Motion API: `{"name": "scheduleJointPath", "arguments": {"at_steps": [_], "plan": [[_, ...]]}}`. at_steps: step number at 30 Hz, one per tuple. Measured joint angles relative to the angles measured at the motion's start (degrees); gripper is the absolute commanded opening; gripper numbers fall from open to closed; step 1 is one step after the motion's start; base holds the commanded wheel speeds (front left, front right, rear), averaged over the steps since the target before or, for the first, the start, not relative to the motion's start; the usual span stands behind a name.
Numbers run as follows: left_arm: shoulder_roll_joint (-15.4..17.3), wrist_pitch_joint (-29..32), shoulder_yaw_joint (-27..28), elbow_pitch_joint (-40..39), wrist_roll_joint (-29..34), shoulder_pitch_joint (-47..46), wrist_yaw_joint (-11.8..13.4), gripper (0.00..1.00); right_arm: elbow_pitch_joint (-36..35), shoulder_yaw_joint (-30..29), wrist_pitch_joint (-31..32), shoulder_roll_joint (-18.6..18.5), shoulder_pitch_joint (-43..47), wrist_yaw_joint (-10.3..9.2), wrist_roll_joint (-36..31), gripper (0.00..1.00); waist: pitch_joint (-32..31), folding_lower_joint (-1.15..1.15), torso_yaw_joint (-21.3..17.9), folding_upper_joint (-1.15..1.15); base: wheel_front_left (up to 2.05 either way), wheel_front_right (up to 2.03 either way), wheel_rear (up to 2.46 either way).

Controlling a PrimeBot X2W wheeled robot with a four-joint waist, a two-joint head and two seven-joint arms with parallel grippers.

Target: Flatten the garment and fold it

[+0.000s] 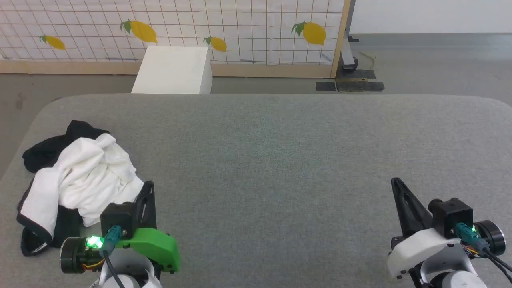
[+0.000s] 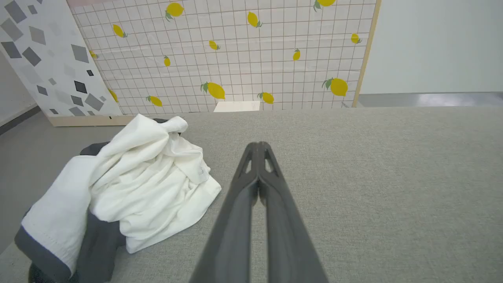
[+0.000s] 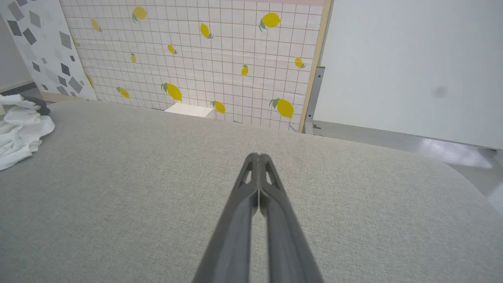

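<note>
The garment (image 1: 80, 176) lies crumpled in a heap at the table's near left, white body on top with black sleeves and hem showing around it. In the left wrist view the garment (image 2: 129, 184) sits left of my fingers. My left gripper (image 1: 149, 185) is shut and holds nothing, its tips just right of the heap's near edge. My left gripper (image 2: 258, 146) shows its fingertips pressed together over bare table. My right gripper (image 1: 395, 181) is shut and holds nothing, far to the right. Its tips (image 3: 258, 156) meet above bare cloth, with the garment (image 3: 17, 133) at the far left edge.
The grey fabric-covered table (image 1: 280, 160) stretches wide between the two grippers. Beyond its far edge stand a white box (image 1: 174, 70) and a lemon-patterned grid panel (image 1: 240, 28) on a wooden frame. A metal stand foot (image 1: 350, 76) rests on the floor at the back right.
</note>
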Motion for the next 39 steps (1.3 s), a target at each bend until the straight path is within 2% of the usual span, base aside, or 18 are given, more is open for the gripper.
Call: {"name": "scheduleJointPath", "arguments": {"at_steps": [24, 25, 39], "plan": [[0.0, 0.0, 0.0, 0.0, 0.0, 0.0, 0.0, 0.00, 0.0, 0.0, 0.0, 0.0, 0.0, 0.00, 0.0, 0.00, 0.0, 0.00, 0.0, 0.00, 0.00, 0.00, 0.00], [0.0, 0.0, 0.0, 0.0, 0.0, 0.0, 0.0, 1.00, 0.0, 0.0, 0.0, 0.0, 0.0, 0.00, 0.0, 1.00, 0.0, 0.00, 0.0, 0.00, 0.00, 0.00, 0.00], [0.0, -0.8, -1.0, 0.9, -0.8, -0.1, 0.0, 1.00, 0.5, -0.2, -0.5, 0.0, 0.0, 0.00, 0.0, 1.00, 0.0, 0.00, 0.1, 0.00, 0.00, 0.00, 0.00]]}}
